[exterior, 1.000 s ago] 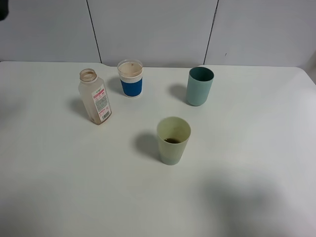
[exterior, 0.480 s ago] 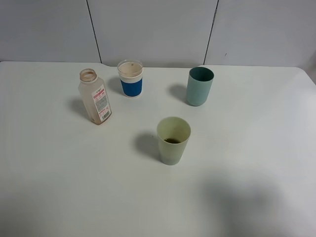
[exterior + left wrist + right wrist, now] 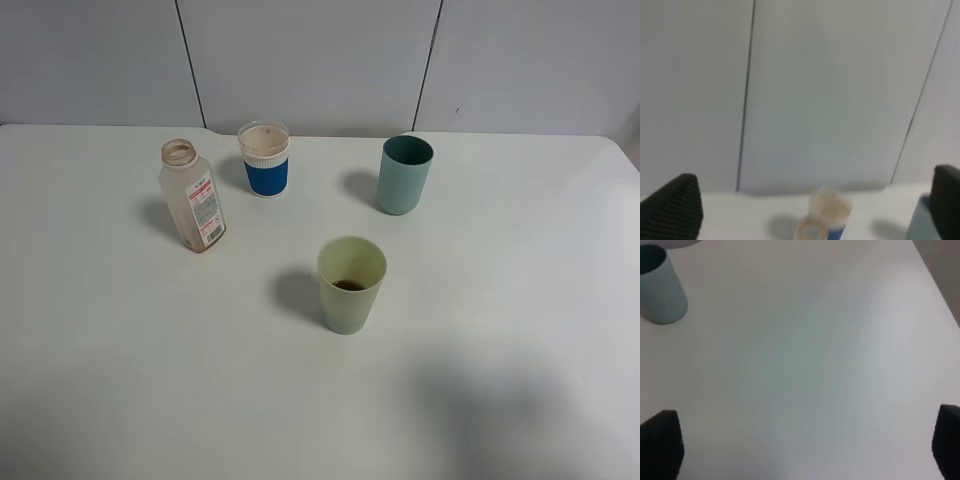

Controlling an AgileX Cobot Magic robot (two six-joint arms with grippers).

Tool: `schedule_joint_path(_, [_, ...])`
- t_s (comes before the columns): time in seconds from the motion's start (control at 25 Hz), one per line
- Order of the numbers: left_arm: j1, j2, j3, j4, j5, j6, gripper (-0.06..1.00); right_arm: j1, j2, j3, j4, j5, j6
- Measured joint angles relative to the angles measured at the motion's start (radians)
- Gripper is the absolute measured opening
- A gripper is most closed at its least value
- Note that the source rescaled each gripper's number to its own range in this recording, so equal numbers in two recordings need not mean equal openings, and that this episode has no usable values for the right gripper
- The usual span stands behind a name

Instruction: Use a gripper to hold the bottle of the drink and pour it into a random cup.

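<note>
The bottle of the drink [image 3: 192, 197] stands open and upright at the left of the white table [image 3: 520, 300], almost empty, with a white-and-pink label. The pale yellow-green cup [image 3: 351, 284] stands near the middle with a little brown liquid at its bottom. Neither gripper shows in the exterior high view. In the left wrist view my left gripper [image 3: 813, 197] is open, high and far from the bottle, whose tan neck [image 3: 811, 231] shows low between the fingertips. In the right wrist view my right gripper [image 3: 805, 440] is open and empty over bare table.
A white cup with a blue sleeve [image 3: 265, 159] stands behind the bottle, near the back edge. A teal-green tumbler [image 3: 404, 174] stands at the back right and also shows in the right wrist view [image 3: 660, 285]. A grey panelled wall [image 3: 320, 60] rises behind the table.
A dark shape at the top left corner of the exterior high view one second ago has left the view. The bottle and cups have not moved.
</note>
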Motion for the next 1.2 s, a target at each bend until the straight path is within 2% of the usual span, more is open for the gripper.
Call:
schedule_joint_path(0.2, [0.000,-0.053,-0.065,0.069,0.233,0.000,0.82,0.000,0.000,0.000,0.000,0.000,0.000])
schedule_joint_path(0.52, [0.000,-0.185,-0.085,0.086,0.527,0.000,0.81,0.000,0.000,0.000,0.000,0.000,0.000])
schedule_joint_path(0.76, [0.000,-0.216,-0.086,0.084,0.678,0.008,0.81,0.000,0.000,0.000,0.000,0.000,0.000])
schedule_joint_path(1.0, [0.000,-0.216,-0.086,0.075,0.699,0.008,0.81,0.000,0.000,0.000,0.000,0.000,0.000])
schedule_joint_path(1.2, [0.000,-0.217,-0.080,0.066,0.817,0.067,0.81,0.000,0.000,0.000,0.000,0.000,0.000])
